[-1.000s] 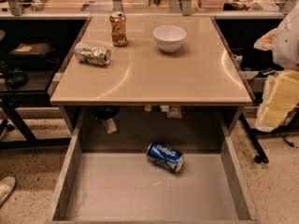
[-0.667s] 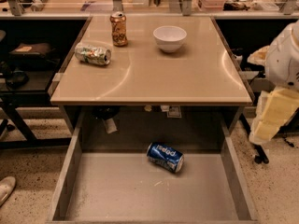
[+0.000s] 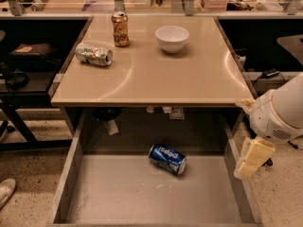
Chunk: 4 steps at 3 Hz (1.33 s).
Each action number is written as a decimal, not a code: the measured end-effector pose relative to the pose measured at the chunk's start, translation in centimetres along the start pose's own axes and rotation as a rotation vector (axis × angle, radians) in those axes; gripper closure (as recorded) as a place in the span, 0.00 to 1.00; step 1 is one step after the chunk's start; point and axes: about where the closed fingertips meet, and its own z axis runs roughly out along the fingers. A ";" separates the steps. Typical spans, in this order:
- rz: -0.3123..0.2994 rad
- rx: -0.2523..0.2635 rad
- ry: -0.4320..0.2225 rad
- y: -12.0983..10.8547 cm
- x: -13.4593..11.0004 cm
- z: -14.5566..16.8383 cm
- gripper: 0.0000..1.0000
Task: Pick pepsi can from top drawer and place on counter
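Observation:
The blue pepsi can (image 3: pixel 167 159) lies on its side on the flat grey bottom of the open top drawer (image 3: pixel 118 197), near its middle and toward the back. The beige counter (image 3: pixel 156 74) stands above and behind the drawer. My gripper (image 3: pixel 249 159) hangs at the right, just outside the drawer's right wall, to the right of the can and apart from it. It holds nothing that I can see. The white arm (image 3: pixel 279 110) reaches in from the right edge.
On the counter stand an orange-brown can (image 3: pixel 120 29) upright, a green-and-white can (image 3: pixel 94 54) on its side at the left, and a white bowl (image 3: pixel 172 38). Dark shelves flank the counter on both sides. A shoe (image 3: pixel 5 191) is at the lower left.
The arm and gripper have come lower and further left, closer to the drawer's right wall. The pepsi can and the things on the counter have not moved.

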 end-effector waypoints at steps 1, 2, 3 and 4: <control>0.000 0.000 0.000 0.0 0.0 0.0 0.00; 0.040 -0.034 -0.037 0.8 0.4 3.7 0.00; 0.138 -0.099 -0.127 2.4 0.7 11.3 0.00; 0.205 -0.123 -0.242 2.6 -0.7 16.3 0.00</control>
